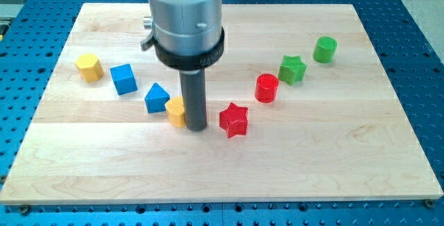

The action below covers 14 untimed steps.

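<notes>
My tip (196, 127) rests on the wooden board (222, 163) near its middle. It touches the right side of a yellow block (176, 111), which the rod partly hides, so its shape is unclear. A blue triangular block (157, 98) sits just left of the yellow one, touching or nearly touching it. A red star (234, 120) lies a short way to the tip's right, apart from it.
At the view's left are a yellow hexagonal block (89, 67) and a blue cube (123, 79). Toward the right, a red cylinder (266, 87), a green star (292, 68) and a green cylinder (325, 49) climb in a diagonal line. Blue perforated table surrounds the board.
</notes>
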{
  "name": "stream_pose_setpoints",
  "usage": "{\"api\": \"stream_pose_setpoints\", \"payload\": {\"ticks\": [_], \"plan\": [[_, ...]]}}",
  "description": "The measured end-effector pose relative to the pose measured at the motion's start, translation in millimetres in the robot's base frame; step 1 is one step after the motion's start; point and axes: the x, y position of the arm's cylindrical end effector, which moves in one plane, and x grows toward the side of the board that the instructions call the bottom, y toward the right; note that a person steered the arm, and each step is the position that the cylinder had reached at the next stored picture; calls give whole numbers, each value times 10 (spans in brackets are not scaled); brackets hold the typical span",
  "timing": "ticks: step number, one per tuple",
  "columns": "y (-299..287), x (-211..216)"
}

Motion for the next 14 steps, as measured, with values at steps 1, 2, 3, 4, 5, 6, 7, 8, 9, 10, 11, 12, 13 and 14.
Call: {"api": "stream_pose_setpoints", "payload": {"ticks": [1, 2, 3, 4, 5, 6, 7, 8, 9, 10, 11, 12, 13, 14], "plan": [[-302, 498], [-934, 555], [-1429, 535], [-1622, 478], [-1684, 420], [-1846, 398], [-2132, 385], [-1578, 150], [-960, -59], [-767, -319], [-682, -610], [-510, -686], [-761, -643], [-969, -307]]}}
